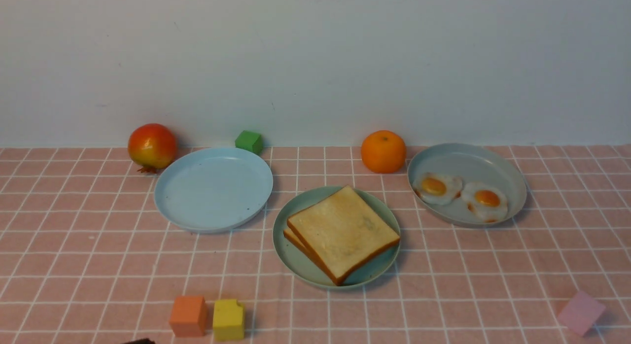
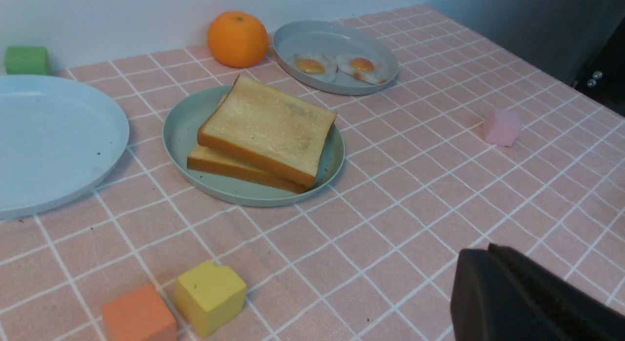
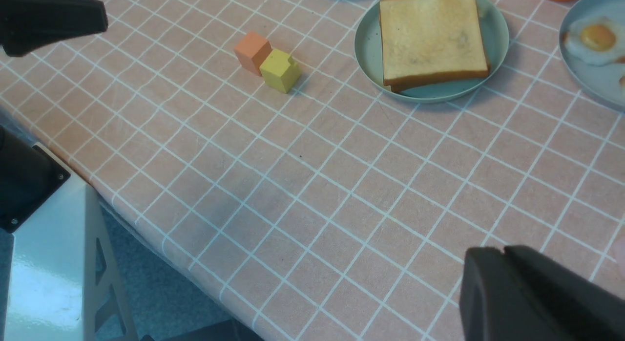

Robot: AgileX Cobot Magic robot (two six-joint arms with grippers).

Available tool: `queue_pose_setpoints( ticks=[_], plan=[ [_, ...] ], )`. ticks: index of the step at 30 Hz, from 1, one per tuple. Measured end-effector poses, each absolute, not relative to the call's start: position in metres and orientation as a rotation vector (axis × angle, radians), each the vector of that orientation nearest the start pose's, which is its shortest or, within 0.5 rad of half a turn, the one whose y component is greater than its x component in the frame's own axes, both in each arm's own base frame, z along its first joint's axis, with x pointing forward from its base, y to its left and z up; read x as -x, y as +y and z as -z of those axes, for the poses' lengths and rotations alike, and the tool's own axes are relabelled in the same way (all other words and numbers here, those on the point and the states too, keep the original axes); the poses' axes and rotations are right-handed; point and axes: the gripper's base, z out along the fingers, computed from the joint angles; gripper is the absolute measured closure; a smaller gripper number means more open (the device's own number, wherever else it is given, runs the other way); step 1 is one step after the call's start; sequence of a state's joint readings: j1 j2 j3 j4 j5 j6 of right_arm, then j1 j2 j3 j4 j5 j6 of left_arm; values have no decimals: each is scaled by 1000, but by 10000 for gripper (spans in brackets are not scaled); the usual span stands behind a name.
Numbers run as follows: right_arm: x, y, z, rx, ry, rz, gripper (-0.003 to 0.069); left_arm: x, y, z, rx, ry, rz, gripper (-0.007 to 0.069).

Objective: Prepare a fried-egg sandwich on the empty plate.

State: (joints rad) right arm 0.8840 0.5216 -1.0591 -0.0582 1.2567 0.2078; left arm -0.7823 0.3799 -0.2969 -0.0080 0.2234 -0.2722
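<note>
Left claw [image 2: 493, 263] shut, no legible writing.

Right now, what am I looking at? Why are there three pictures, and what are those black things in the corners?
It's a robot with two arms. One picture looks forward from between them; two come from cameras on its wrists. The black things are its hands: the left hand is shut, the right hand is shut too. Both hold nothing. On the pink checked cloth, two toast slices sit stacked on a teal plate, two fried eggs lie on a grey plate, and a pale blue plate is empty. Nearby are an orange, a red fruit and blocks.
</note>
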Motion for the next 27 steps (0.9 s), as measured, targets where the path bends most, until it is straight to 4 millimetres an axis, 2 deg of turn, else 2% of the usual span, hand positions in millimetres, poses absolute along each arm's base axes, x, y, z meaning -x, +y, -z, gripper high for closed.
queue_pose_setpoints(
  ticks=[7,10,12,13,14,15,16,18,20,24,25,27],
  plan=[
    [-24,13,-409,528,2132,-447,576,-64,-64,-265,-468,1817,748,613],
    [-17,3,-407,382,2114,-364,596,-64,-64,-265,-468,1818,747,613],
    [-16,2,-398,340,2098,-327,622,-64,-64,-265,-468,1818,747,613],
    [-18,3,-385,285,2067,-280,653,-64,-64,-265,-468,1818,747,613],
    [-16,2,-383,264,2052,-270,656,-64,-64,-265,-468,1818,747,613],
    [-27,7,-355,196,1992,-233,666,-64,-64,-265,-468,1818,747,613],
    [-31,8,-348,177,1985,-222,666,-64,-64,-265,-468,1818,747,613],
    [-44,7,-301,82,1886,-159,666,-64,-64,-265,-468,1818,747,613],
    [-48,5,-267,19,1832,-111,666,-64,-64,-265,-468,1818,747,613],
    [-54,1,-207,-11,1758,-42,666,-64,-64,-265,-468,1818,747,613],
    [-54,1,-204,-9,1753,-36,666,-64,-64,-265,-468,1818,747,613],
    [-54,0,-179,-3,1809,-19,666,-64,-64,-265,-468,1818,747,613]
  ],
)
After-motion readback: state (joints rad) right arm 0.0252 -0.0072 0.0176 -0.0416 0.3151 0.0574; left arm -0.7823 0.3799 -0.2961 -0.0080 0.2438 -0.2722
